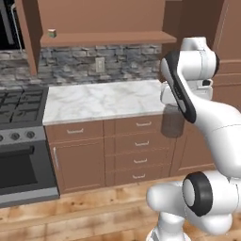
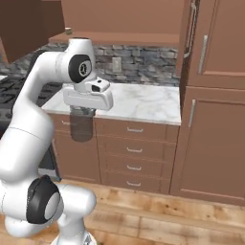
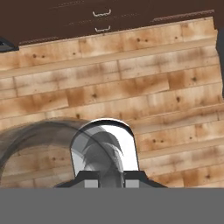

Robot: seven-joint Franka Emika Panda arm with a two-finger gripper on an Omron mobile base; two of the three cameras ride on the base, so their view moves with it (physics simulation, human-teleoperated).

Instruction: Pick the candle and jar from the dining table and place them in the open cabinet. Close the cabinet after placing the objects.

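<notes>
1. Jar (image 1: 172, 121) hangs under the gripper (image 1: 172, 109), clamped shut on its darker top, up in the air in front of the drawers (image 1: 140, 150), well off the wood floor (image 1: 89, 212).
2. Honestly the fingers are hard to see from either base view; the white hand covers them. In the hand view the jar (image 3: 104, 153) sits right between the two dark tips, see-through, with floor planks behind it.
3. Candle (image 1: 52, 33): one tiny yellowish lump on the cabinet's shelf (image 1: 103, 38) at the far left, too small for detail.
4. Left to right: stove (image 1: 19, 136) cut off at the frame edge, one marble counter (image 1: 103, 100), four stacked drawers, and tall brown doors (image 2: 213, 100).
</notes>
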